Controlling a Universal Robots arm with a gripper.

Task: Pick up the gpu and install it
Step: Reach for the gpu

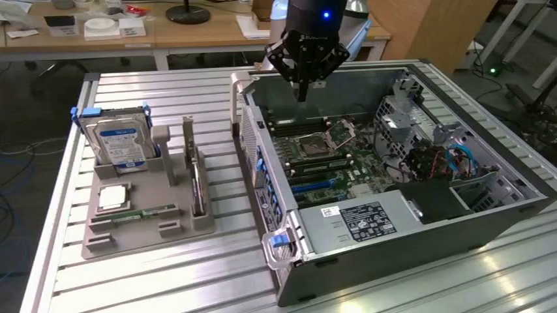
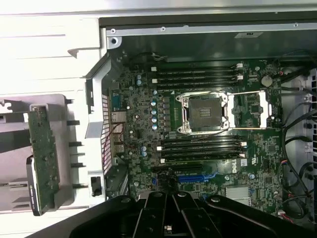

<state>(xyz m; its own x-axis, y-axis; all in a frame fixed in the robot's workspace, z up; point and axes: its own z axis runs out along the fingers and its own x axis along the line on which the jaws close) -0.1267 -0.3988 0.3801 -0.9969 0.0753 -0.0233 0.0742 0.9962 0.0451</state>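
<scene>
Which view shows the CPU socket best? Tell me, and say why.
The wrist view. It looks straight down on the CPU socket, so its square frame and the open load plate beside it read clearly. The exterior view shows the same socket at a slant, set deep inside the computer case.

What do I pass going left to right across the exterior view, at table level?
hard drive → gpu, standing on edge → computer case, its slotted wall → motherboard → blue cables
</scene>
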